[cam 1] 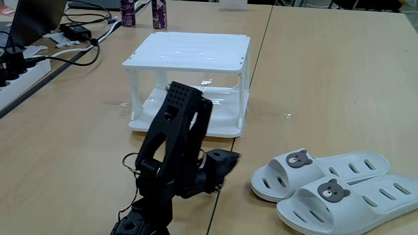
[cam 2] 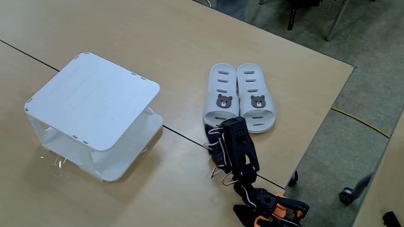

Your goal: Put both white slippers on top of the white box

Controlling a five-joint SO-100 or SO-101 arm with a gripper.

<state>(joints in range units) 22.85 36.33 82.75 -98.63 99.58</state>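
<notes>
The two white slippers lie side by side on the wooden table, each with a bear face on its strap: one slipper (cam 1: 320, 171) (cam 2: 221, 94) and the other (cam 1: 366, 202) (cam 2: 254, 98). The white box (cam 1: 189, 51) (cam 2: 95, 98) is a two-tier rack with a bare flat top, standing apart from them. My black arm (cam 2: 238, 148) is folded low over its base. Its gripper (cam 1: 230, 158) hangs close to the tabletop just left of the slippers in a fixed view, looks shut and holds nothing.
Cables, a black adapter (cam 1: 77, 31) and a power strip (cam 1: 16, 72) lie at the back left. Two purple cans (cam 1: 159, 13) stand behind the rack. The table edge (cam 2: 315, 135) runs to the right of the slippers and by the arm's base in the second fixed view.
</notes>
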